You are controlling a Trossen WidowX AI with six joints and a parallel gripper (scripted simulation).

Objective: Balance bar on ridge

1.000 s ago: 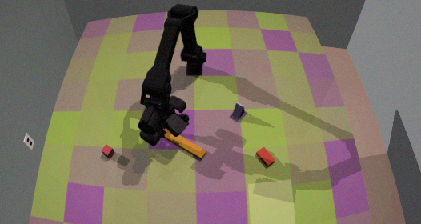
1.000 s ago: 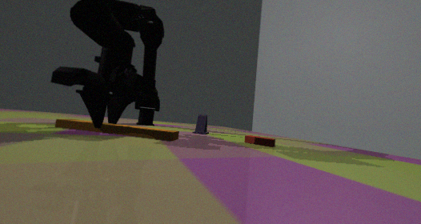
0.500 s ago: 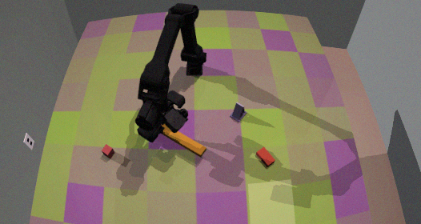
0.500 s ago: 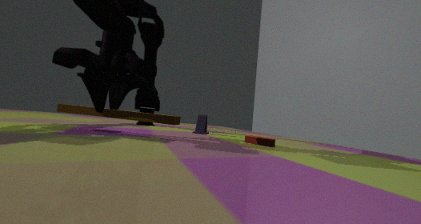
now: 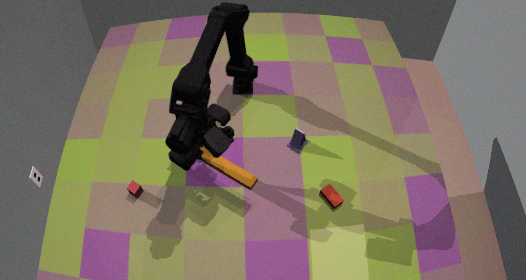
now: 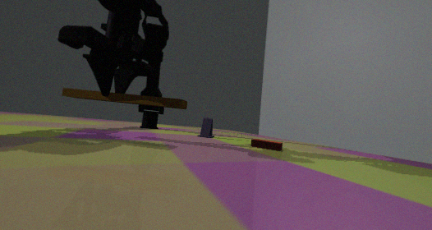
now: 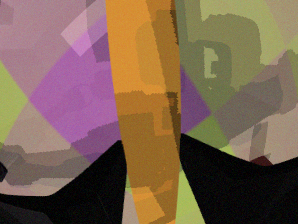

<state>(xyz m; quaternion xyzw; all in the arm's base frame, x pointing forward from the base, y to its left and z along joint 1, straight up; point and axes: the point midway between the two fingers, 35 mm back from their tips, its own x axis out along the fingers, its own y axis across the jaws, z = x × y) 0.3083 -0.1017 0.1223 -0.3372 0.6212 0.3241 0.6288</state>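
Observation:
The orange bar [image 5: 230, 169] [image 6: 164, 102] [image 7: 145, 60] hangs in the air above the table, with its shadow apart from it. My gripper [image 6: 113, 94] [image 7: 151, 143] is shut on the bar, one black finger on each side in the wrist view. In the exterior view more of the bar shows right of the fingers than left, and its right end appears slightly lower. The arm hides the bar's rear end in the top view. The small dark purple-grey ridge [image 5: 298, 136] [image 6: 207, 127] stands upright on its base, right of the bar and apart from it.
A red block [image 5: 331, 196] [image 6: 267, 144] lies on the table, nearer the top camera than the ridge and to its right. A small red cube [image 5: 134, 188] lies left of the gripper. The arm's base stands behind, at the back of the checkered table [image 5: 275, 264].

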